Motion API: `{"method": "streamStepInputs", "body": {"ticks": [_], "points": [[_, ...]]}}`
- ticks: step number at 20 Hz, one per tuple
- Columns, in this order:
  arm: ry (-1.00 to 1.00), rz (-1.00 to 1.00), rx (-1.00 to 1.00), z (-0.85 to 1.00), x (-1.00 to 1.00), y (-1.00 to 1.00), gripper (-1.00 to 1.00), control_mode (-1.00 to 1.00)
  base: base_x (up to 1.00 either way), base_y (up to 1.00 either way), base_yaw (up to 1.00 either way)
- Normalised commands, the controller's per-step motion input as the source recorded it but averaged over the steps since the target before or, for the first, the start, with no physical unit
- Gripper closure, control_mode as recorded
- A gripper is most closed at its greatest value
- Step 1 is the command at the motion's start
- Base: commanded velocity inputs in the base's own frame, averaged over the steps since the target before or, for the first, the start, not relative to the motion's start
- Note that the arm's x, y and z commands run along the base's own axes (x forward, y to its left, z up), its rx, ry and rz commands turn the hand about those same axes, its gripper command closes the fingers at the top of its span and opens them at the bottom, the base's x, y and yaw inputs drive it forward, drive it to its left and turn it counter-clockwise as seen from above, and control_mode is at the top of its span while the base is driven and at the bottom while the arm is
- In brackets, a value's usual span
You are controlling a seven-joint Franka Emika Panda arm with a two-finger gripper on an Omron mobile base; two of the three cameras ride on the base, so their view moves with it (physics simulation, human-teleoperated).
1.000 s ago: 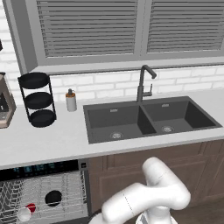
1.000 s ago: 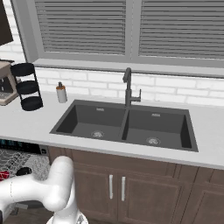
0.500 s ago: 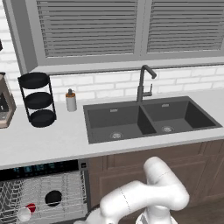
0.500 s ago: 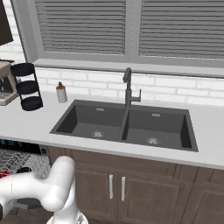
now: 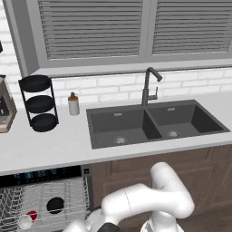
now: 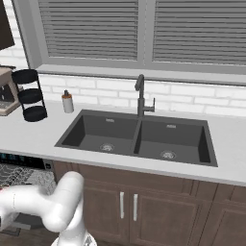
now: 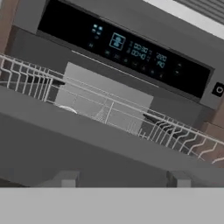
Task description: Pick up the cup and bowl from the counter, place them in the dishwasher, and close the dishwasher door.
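A: Red plastic is what we spot first: the cup [image 5: 28, 219] sits in the wire rack [image 5: 41, 204] of the open dishwasher [image 5: 43, 173], at the near left of the left base view, with its white inside showing.

B: We agree, and the black bowl [image 5: 55, 205] lies in the same rack, just to the right of the cup and apart from it.

A: Above them we see the dark control strip [image 7: 127, 50] with bluish displays, directly under the edge of the counter [image 5: 59, 145].

B: In the hand view we look across a flat grey panel, the dishwasher door [image 7: 74, 148], with the rack wires beyond it.

A: As for the jaws, we cannot tell how wide they stand or whether they grip anything; the arm reaches down low toward the left, and the fingertips are hidden.

B: On the counter we count 1 soap bottle [image 5: 73, 104], 1 three-tier stand [image 5: 38, 103] and the black double sink [image 5: 154, 121] with its tap [image 5: 148, 86].
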Motion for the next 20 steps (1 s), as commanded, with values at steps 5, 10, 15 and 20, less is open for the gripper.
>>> {"method": "streamStepInputs", "body": {"ticks": [5,10,15,20], "points": [[0.29,-0.03,-0.15,-0.32,0.02,-0.25,-1.0,-1.0,0.0,0.0,0.0],[0.08,-0.01,-0.07,-0.03,-0.59,-0.34,-1.0,-1.0,0.0,0.0,0.0],[0.0,0.0,-0.01,-0.2,-0.82,-0.34,-1.0,-1.0,0.0,0.0,0.0],[0.0,0.0,-0.17,-0.28,0.19,-0.1,-1.0,-1.0,0.0,0.0,0.0]]}}
